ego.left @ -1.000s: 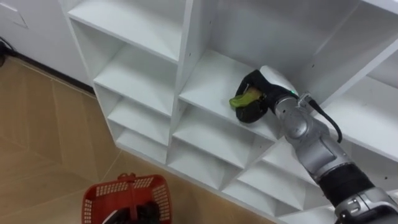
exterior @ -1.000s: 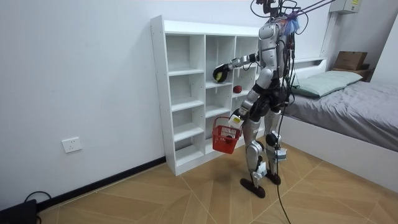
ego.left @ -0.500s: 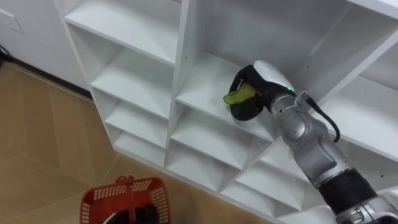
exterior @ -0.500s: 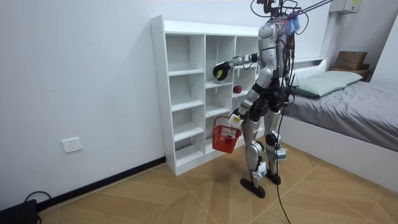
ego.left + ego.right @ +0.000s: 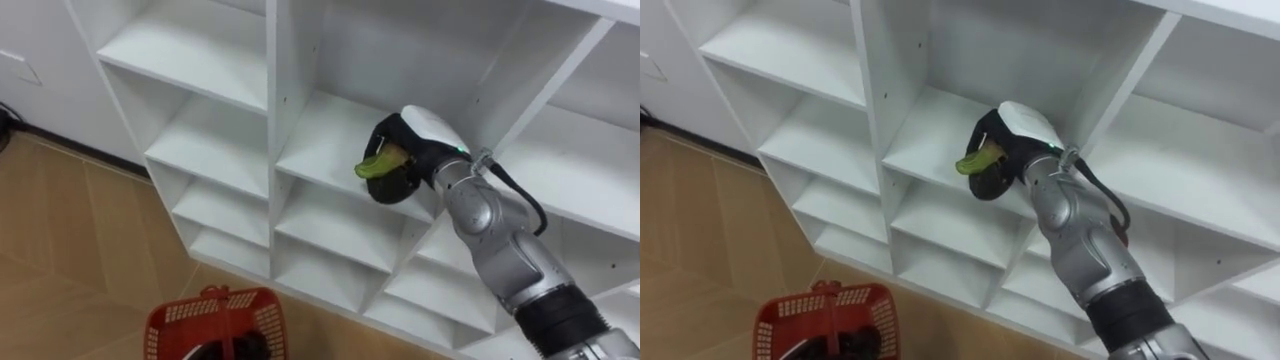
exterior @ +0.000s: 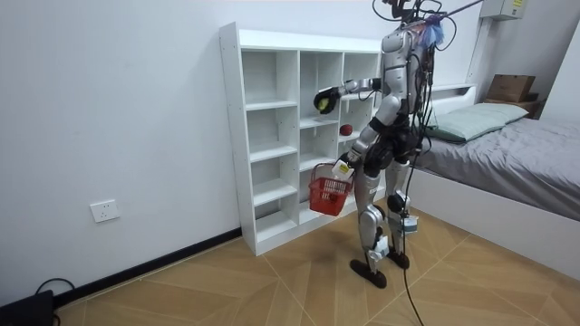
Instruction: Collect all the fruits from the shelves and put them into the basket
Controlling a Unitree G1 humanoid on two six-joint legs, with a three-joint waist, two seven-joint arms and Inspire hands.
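Observation:
My right hand (image 5: 405, 160) is curled round a yellow-green fruit (image 5: 378, 163) just in front of a middle compartment of the white closet (image 5: 300, 150); the same hand (image 5: 1008, 148) and fruit (image 5: 978, 158) show in the right eye view. In the room view that hand (image 6: 323, 98) is raised at chest height before the shelves. A red basket (image 5: 205, 318) hangs low by its handle from my left hand (image 6: 343, 168), with something dark inside it. A red fruit (image 6: 345, 129) lies on a shelf further to the room view's right.
I stand upright close to the closet (image 6: 272, 136) on a wooden floor. A bed (image 6: 517, 163) lies behind me at the room view's right. Shelf dividers (image 5: 275, 90) flank the raised hand.
The right hand with the fruit has risen slightly and stays shut on it. The basket has come up a little. The eye view has shifted, so the camera moved.

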